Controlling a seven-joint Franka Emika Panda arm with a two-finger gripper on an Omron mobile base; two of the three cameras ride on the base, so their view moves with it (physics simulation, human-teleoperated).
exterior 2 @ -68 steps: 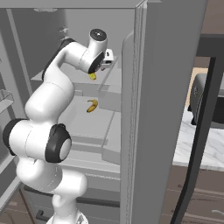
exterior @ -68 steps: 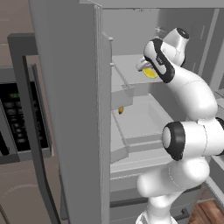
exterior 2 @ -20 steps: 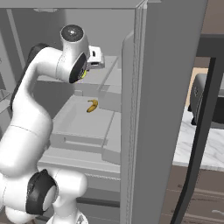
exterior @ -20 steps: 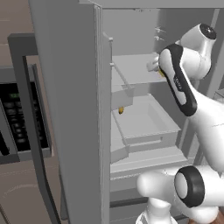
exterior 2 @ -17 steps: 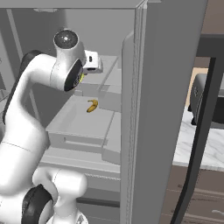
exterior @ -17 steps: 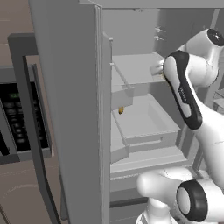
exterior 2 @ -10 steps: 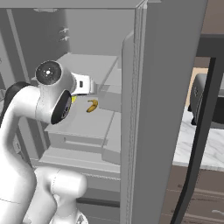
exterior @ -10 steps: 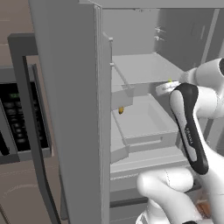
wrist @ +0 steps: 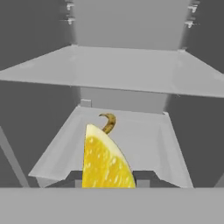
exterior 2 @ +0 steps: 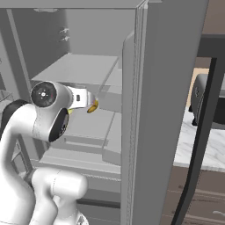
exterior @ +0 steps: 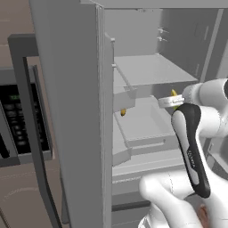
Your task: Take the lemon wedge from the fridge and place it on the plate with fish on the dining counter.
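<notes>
Fridge point(exterior: 71, 89) doors open, white arm in front of shelves; gripper point(exterior: 171, 100) at fridge opening, fingers hidden, closed on lemon wedge point(wrist: 104, 162), held near cam above tray w/ small curved brown bit point(wrist: 108, 122) behind

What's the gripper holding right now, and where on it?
It looks to be holding the lemon wedge, gripped at its lower end. The fingers themselves are hidden, so the exact contact can't be told.

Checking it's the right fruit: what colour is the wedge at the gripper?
Bright yellow lemon wedge, clearest in the hand view.
</notes>
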